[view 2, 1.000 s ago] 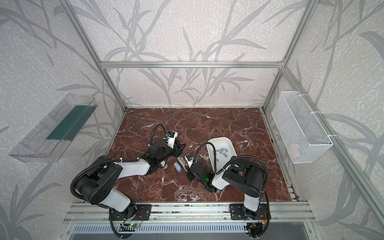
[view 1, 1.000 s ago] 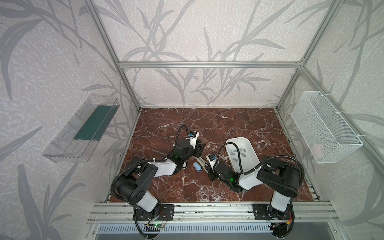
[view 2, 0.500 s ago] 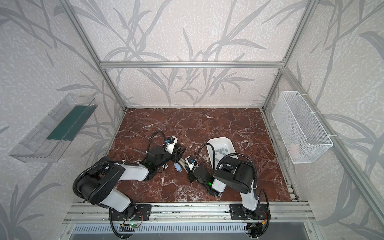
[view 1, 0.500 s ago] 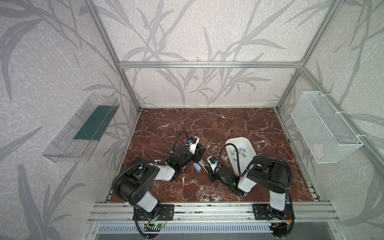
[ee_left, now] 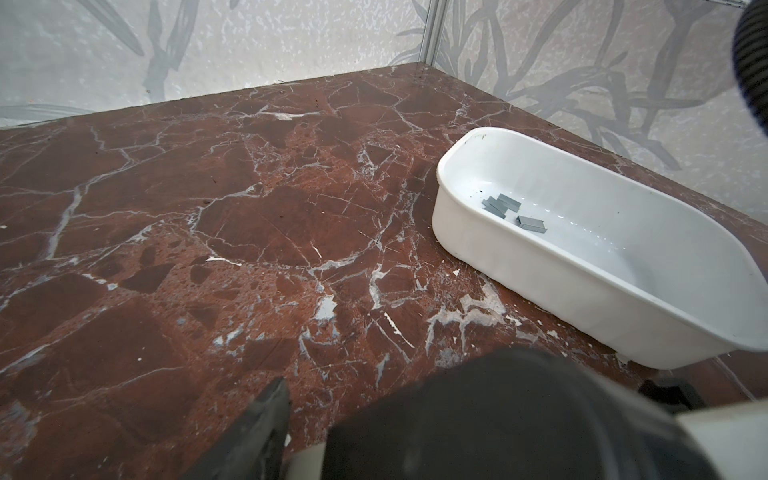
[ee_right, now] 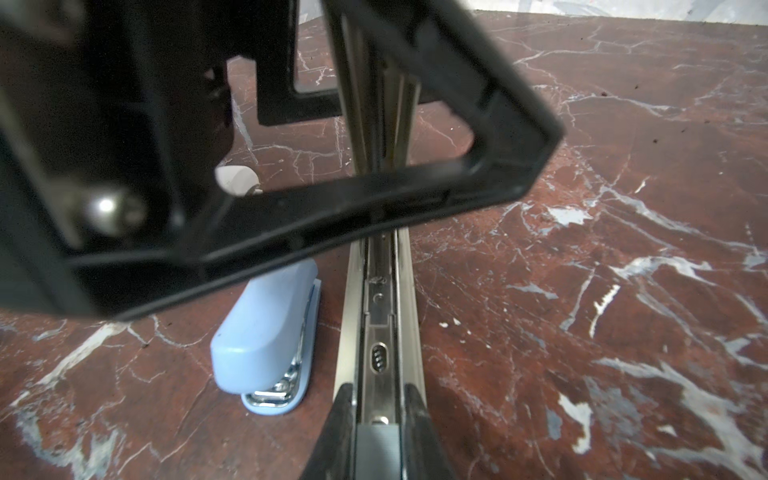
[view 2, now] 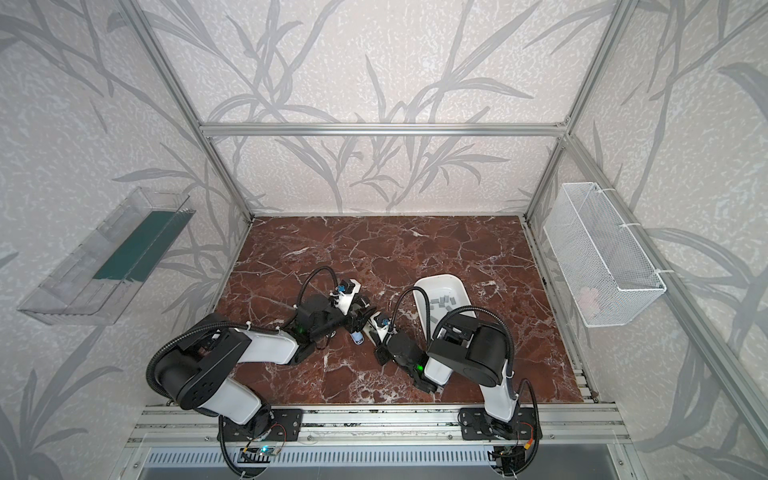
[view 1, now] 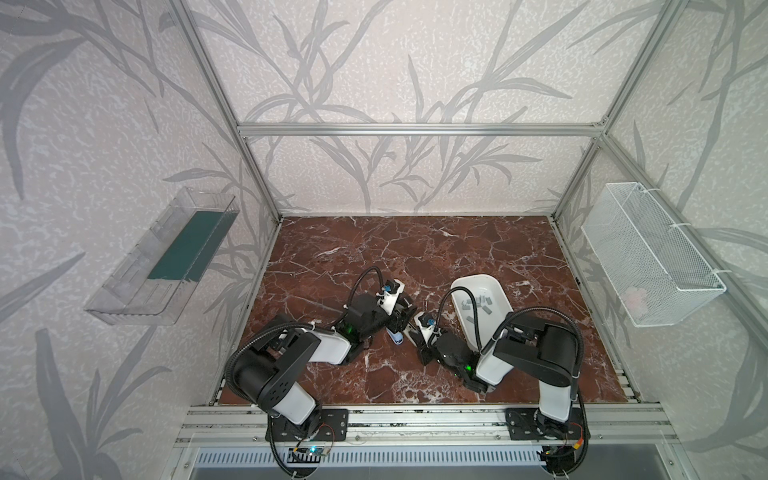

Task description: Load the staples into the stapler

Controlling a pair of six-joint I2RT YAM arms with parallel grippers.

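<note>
Several staples (view 1: 478,306) in tray (view 1: 457,286), apart from right tool (ee_right: 377,390)

Arms low; left tool (view 1: 404,312), right tool (ee_right: 376,399) tip to tip; right clamped.

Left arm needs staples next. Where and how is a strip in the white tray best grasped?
I'd take the staple strip lying apart from the others, across its long sides, coming straight down from above: it lies flat on the floor of the white tray, whose walls block a sideways approach.
</note>
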